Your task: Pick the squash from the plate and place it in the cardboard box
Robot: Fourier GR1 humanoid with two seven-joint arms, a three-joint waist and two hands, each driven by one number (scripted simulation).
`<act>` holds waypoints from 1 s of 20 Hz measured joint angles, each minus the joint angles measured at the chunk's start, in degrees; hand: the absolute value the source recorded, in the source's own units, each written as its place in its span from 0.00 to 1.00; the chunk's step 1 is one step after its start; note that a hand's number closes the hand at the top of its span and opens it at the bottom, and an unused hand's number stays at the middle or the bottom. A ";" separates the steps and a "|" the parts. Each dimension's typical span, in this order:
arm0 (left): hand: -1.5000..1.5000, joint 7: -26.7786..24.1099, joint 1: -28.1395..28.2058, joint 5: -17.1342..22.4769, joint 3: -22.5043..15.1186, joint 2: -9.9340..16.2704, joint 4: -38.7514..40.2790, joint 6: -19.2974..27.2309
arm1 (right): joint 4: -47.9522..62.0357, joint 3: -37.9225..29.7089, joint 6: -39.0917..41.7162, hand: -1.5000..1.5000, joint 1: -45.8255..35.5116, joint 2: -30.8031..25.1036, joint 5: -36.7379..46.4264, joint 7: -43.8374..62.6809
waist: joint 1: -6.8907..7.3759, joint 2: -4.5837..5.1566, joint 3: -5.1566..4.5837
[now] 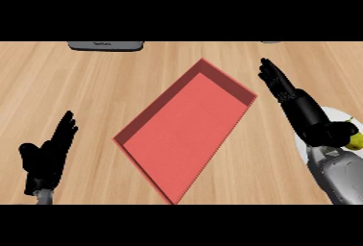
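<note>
- The cardboard box [186, 130] lies in the middle of the frame on the wooden counter [71, 86]. It shows as a shallow red tray with low walls, turned so one corner points to the upper middle and another to the lower middle.
- The plate [339, 115] is white and sits at the right edge of the frame, mostly covered by the right forearm.
- The squash [354, 140] shows as a yellow-green patch on the plate at the far right edge, partly hidden behind the wrist.
- The right hand [278, 84] is in the upper right of the frame, just beside the box's right corner. Its fingers are stretched out straight toward the top of the frame and it holds nothing.
- The left hand [48, 156] rests at the lower left, fingers up and relaxed, holding nothing, well apart from the box.
- A grey object [106, 45] lies at the top edge, upper left, cut off by the frame.
</note>
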 measured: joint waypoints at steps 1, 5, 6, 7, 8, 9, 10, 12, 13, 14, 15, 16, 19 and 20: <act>0.50 -0.41 -0.02 0.16 0.78 0.55 0.53 -0.39 | -0.41 -1.16 1.55 0.00 1.16 -1.06 -1.31 -0.72 | -0.16 0.16 0.34; 0.50 -1.43 -0.73 -3.57 3.37 4.82 1.44 1.54 | 2.92 -6.59 11.19 0.00 7.04 -5.38 -9.27 -5.87 | -0.99 0.75 1.35; 0.50 -1.51 -1.07 -4.88 4.12 6.37 1.70 2.22 | 4.34 -7.85 14.03 0.00 8.44 -6.45 -11.52 -6.87 | -1.25 0.92 1.56; 0.50 -1.46 -1.06 -5.36 4.17 6.87 1.87 2.32 | 3.69 -7.74 14.92 0.00 7.68 -9.68 -8.11 -8.03 | -1.30 0.57 1.48; 0.50 -1.45 -1.03 -5.85 4.29 7.40 2.08 2.46 | 3.48 -7.42 15.68 0.00 7.60 -12.86 -4.32 -9.44 | -1.45 0.53 1.48; 0.50 -1.57 -0.83 -6.45 4.21 7.76 2.33 2.62 | 3.85 -7.11 16.40 0.00 8.31 -15.39 -0.87 -11.70 | -1.60 0.66 1.59; 0.50 -1.68 -0.72 -6.80 4.55 8.42 2.56 2.65 | 5.34 -7.05 17.22 0.00 10.04 -17.01 1.54 -14.92 | -1.65 0.84 1.73; 0.50 -1.87 -0.88 -7.78 4.57 8.94 3.04 3.00 | 10.46 -8.41 19.87 0.00 13.41 -17.93 1.70 -22.27 | -1.62 1.25 1.97; 0.50 -1.87 -1.10 -8.12 4.66 9.14 3.26 3.18 | 12.91 -9.19 21.59 0.00 14.78 -17.79 0.79 -25.84 | -1.58 1.37 2.06; 0.50 -1.73 -1.56 -8.18 4.85 9.41 3.50 3.10 | 15.27 -10.11 23.73 0.00 15.79 -17.91 -0.36 -29.22 | -1.59 1.49 2.14; 0.50 -1.64 -1.75 -8.48 4.84 9.58 3.63 3.17 | 17.51 -10.89 25.99 0.00 16.85 -18.24 -1.06 -32.91 | -1.54 1.53 2.19; 0.50 -1.64 -2.20 -8.59 4.96 9.89 3.94 2.97 | 19.70 -11.38 27.36 0.00 17.55 -18.32 -1.27 -35.98 | -1.37 1.60 2.22; 0.50 -1.61 -3.86 -9.17 4.65 9.95 5.37 2.56 | 25.26 -12.69 28.13 0.00 17.49 -20.46 -0.13 -41.74 | -0.68 1.73 2.23; 0.50 -1.61 -4.11 -9.37 4.42 9.76 5.47 2.58 | 26.84 -12.95 27.25 0.00 17.29 -21.32 1.10 -43.36 | -0.32 1.74 2.25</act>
